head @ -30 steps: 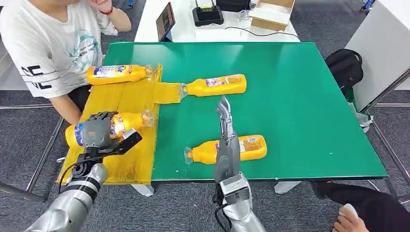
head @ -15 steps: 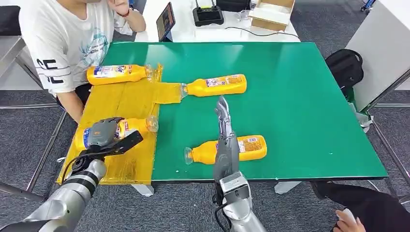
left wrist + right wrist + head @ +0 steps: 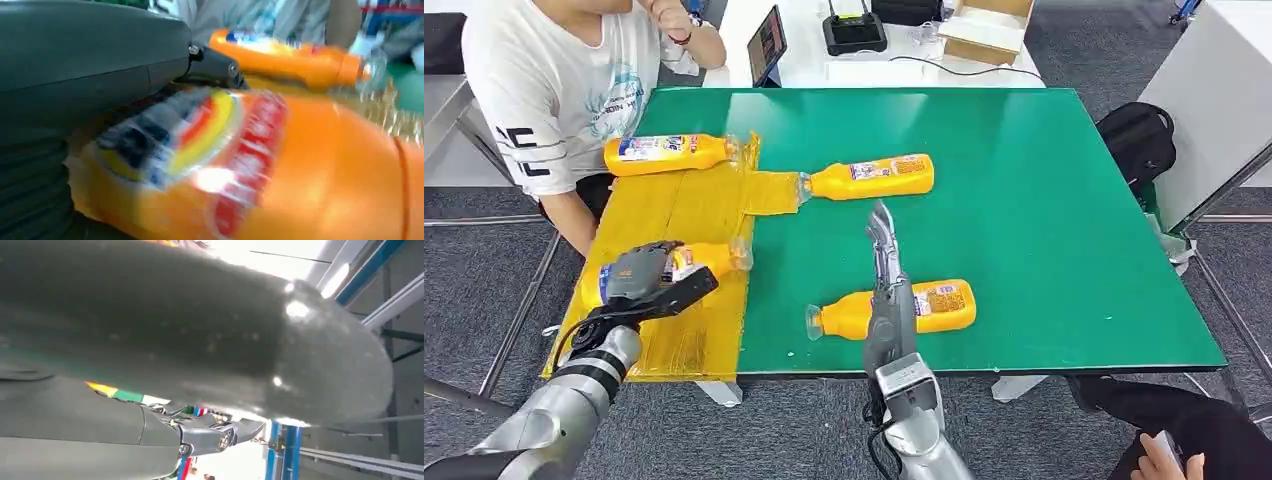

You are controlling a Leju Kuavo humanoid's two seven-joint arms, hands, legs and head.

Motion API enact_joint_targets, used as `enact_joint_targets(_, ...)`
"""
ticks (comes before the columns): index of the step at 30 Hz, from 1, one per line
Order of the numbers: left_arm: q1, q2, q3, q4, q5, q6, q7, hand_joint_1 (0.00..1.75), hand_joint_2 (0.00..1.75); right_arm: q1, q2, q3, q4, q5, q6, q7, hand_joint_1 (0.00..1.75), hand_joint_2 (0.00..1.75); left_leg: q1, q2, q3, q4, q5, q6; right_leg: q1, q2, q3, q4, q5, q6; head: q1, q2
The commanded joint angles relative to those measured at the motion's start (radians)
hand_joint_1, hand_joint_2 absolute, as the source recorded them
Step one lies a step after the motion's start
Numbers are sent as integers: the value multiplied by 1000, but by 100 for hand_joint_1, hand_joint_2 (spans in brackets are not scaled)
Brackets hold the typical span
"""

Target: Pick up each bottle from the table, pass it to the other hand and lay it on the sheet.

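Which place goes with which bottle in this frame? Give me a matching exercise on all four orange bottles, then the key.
Column one:
1. bottle at the sheet's far end
2. bottle with its neck at the sheet's tab
3. bottle under the left hand
4. bottle behind the right hand

Column two:
A. near end of the yellow sheet, partly hidden by the left hand
B. on the green table, near edge, partly hidden by the raised right hand
C. on the sheet, close to the seated person
D. body on the green table, cap touching the sheet

Pairs: 1-C, 2-D, 3-A, 4-B
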Motion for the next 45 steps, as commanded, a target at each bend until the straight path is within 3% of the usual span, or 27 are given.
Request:
enact_joint_targets(1,-13,-11,57,74,146,-154,-57,0,0,-32,-2,-23,97,-5,9,23,0,0,0,2,7,-1,-3,2,1,1,7,-2,-1,-3,0,0)
enact_joint_targets(6,-16,-10,52,49,223,-298,-103,0,0,-39,2,-39,126,-19,25,37,0,0,0,0,6,-1,-1,2,1,0,6,-2,-1,-3,0,0)
enact_joint_targets(23,10,-17,97,-1,427,-383,-146,0,0,-37,16,-72,155,-40,22,54,0,0,0,-2,10,-2,0,1,0,0,11,-2,0,-2,0,0)
enact_joint_targets(27,32,-52,171,-71,607,-482,-199,0,0,-36,19,-76,167,-42,29,59,0,0,0,-1,11,-2,0,1,1,0,12,-2,0,-3,0,0)
enact_joint_targets(28,42,-65,185,-102,646,-478,-202,0,0,-36,17,-73,169,-33,28,65,0,0,0,-1,10,-2,0,1,0,0,11,-2,0,-2,0,0)
enact_joint_targets(29,65,-110,236,-184,710,-326,-259,0,0,-39,5,-57,172,10,19,75,0,0,0,-3,9,-1,1,1,0,-1,10,-1,0,-2,0,0)
enact_joint_targets(30,80,-129,228,-228,726,-285,-256,0,0,-34,2,-56,165,23,19,75,0,175,0,-3,10,-2,1,1,1,-2,11,-2,-1,-2,0,0)
enact_joint_targets(32,133,-183,236,-396,834,-140,-292,0,0,-33,-25,-35,133,154,-62,56,0,175,0,-5,9,-1,0,2,1,-4,11,-2,-1,-2,0,0)
enact_joint_targets(33,161,-190,215,-468,850,-87,-293,0,175,-38,-44,-29,123,200,-76,81,0,175,0,-5,7,0,1,1,0,-4,9,-1,-1,-1,0,0)
enact_joint_targets(39,369,-219,83,-818,1010,-17,-293,0,175,-60,-159,-73,76,396,-57,242,0,175,0,-1,9,-1,-1,2,1,-1,10,-2,-1,-2,0,0)
enact_joint_targets(40,421,-216,57,-874,1025,-6,-293,0,175,-96,-232,-52,114,587,2,412,0,175,0,-1,7,0,-1,2,0,-1,9,-2,-1,-2,0,0)
enact_joint_targets(45,469,-202,24,-890,1021,8,-293,0,175,-145,-289,-115,208,607,130,458,0,175,-1,-1,8,-1,-2,2,0,-1,9,-4,-1,-2,0,0)
